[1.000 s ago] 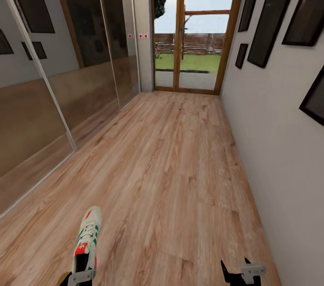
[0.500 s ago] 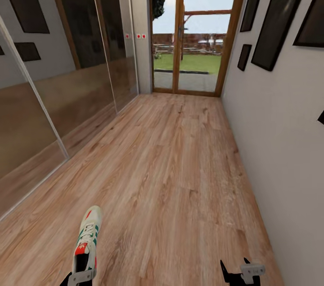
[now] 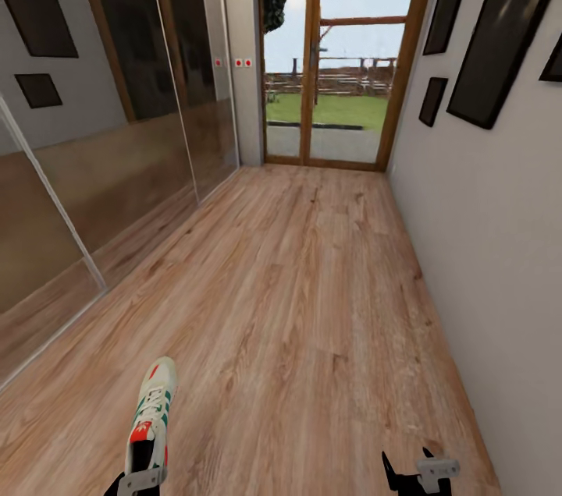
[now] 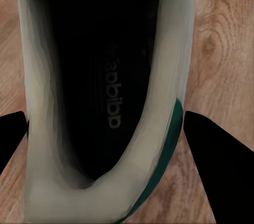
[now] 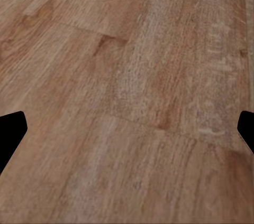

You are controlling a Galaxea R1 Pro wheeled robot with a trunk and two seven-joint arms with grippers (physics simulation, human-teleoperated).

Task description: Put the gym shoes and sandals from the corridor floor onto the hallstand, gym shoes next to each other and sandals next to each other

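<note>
Off-white gym shoe (image 3: 151, 424), green stripes, red tongue, low left in my head view, clamped at the heel by my left gripper (image 3: 133, 484). Left wrist alone shows its dark insole. Right gripper (image 3: 418, 474) spread wide, empty, over the wood floor (image 3: 312, 309).

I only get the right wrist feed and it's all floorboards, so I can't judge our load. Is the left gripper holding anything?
Observer: Yes. The left gripper is shut on one gym shoe, with a finger on either side of its heel end.
Operator: Which way does the shoe point?
Observer: Toe forward, toward the glass door at the corridor's far end.
Operator: What runs along my right side?
Observer: A pale wall hung with dark picture frames.
</note>
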